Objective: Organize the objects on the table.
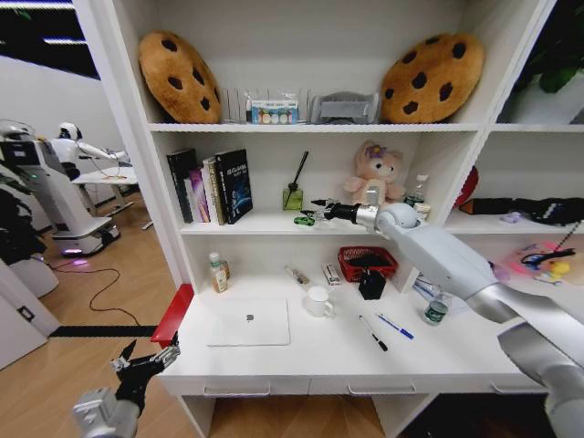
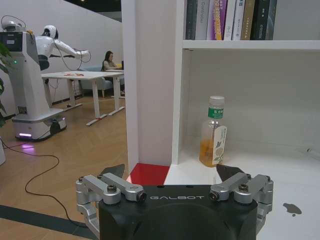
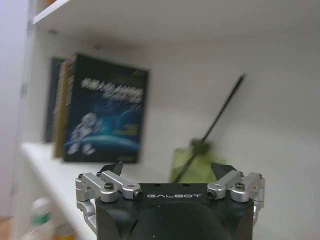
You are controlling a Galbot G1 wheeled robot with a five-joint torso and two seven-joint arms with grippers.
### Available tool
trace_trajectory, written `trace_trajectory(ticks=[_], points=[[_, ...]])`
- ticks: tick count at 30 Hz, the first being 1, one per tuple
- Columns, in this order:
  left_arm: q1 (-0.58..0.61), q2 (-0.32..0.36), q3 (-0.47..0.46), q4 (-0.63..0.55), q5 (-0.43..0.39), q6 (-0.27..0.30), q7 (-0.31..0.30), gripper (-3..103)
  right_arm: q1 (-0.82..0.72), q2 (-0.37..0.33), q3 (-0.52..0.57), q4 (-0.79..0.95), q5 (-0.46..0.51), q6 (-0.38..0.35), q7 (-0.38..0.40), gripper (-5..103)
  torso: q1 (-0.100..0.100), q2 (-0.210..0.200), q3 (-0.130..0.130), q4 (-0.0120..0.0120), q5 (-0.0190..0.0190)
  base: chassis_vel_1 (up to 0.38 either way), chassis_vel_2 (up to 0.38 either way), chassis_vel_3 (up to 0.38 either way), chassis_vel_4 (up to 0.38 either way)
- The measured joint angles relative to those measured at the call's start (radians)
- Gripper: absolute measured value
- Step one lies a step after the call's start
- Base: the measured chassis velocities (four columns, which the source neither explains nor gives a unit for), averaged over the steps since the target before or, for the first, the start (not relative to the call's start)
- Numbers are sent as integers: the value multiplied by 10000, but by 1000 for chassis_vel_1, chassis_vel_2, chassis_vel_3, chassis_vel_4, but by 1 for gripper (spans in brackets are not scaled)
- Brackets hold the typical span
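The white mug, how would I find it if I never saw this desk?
Look at the long white desk under the shelves. Just right of the closed silver laptop stands the white mug. It is the only cup there, round and plain, with a handle.

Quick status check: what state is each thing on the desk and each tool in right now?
Laptop: closed, flat.
Mug: upright.
Tea bottle: upright, capped.
Pens: lying loose.
Left tool: open, at desk corner.
Right tool: open, at middle shelf by green diffuser.
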Motion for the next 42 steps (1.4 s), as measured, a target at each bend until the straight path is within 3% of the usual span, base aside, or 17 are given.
trace_trajectory(ticks=[1,2,3,4,5,7,8,9,10,12,13,16,17,20,24,35,42], points=[[1,0,-2,0,0,0,-4,100,-587,-456,584,810,21,-476,1379,99,-1,0,-1,-6,2,0,0,0,0],[1,0,-2,0,0,0,-4,100,-587,-456,584,810,21,-476,1379,99,-1,0,-1,-6,2,0,0,0,0],[1,0,-2,0,0,0,0,100,-1561,-1284,1582,2075,116,-947,3203,100,1,0,0,-9,5,0,0,0,0],[1,-1,-2,0,0,0,0,100,-2312,-1758,2156,2752,118,-884,3953,100,-1,1,-2,-14,-1,0,0,0,0],[1,-1,-2,0,0,0,0,100,-2312,-1758,2156,2752,118,-884,3953,100,-1,1,-2,-14,-1,0,0,0,0],[1,-1,-1,0,0,0,7,100,-4561,-2541,3770,4099,-235,-350,5288,100,-4,1,-1,-22,14,0,0,0,0],[0,0,0,-1,0,0,11,100,-6026,-2641,5097,4693,-447,-166,5949,100,-3,1,-3,-15,3,0,0,0,0],[0,0,0,-1,0,0,11,100,-6026,-2641,5097,4693,-447,-166,5949,100,-3,1,-3,-15,3,0,0,0,0],[1,-2,-1,0,-1,0,6,100,-6934,-2607,5788,4983,-487,-141,6378,100,-4,3,-3,-10,-7,0,0,0,0],[0,-1,-2,-1,0,0,6,100,-9461,-2052,7438,5943,-67,-436,7684,100,-2,0,-1,-9,17,0,0,0,0],[0,-1,-2,-1,0,0,6,100,-9461,-2052,7438,5943,-67,-436,7684,100,-2,0,-1,-9,17,0,0,0,0],[1,0,-2,0,0,1,3,100,-11998,-1129,8821,7112,264,-894,7950,100,-2,2,-2,-6,-3,0,0,0,0],[1,0,-2,0,0,1,3,100,-11998,-1129,8821,7112,264,-894,7950,100,-2,2,-2,-6,-3,0,0,0,0],[1,0,-2,-1,0,0,1,100,-13726,-190,9153,7607,-156,-1075,7698,100,-3,2,-2,-13,3,0,0,0,0],[1,-1,-2,0,0,0,1,100,-14304,395,8888,7741,-181,-1453,7883,100,-3,1,-1,-8,3,0,0,0,0],[1,0,-2,0,0,1,-1,100,-14014,580,7987,6438,94,-2157,7475,100,-1,-1,0,-9,4,0,0,0,0],[0,0,-1,0,0,0,-4,100,-12982,299,7337,5191,300,-2469,6603,100,0,-1,0,-9,3,0,0,0,0]])
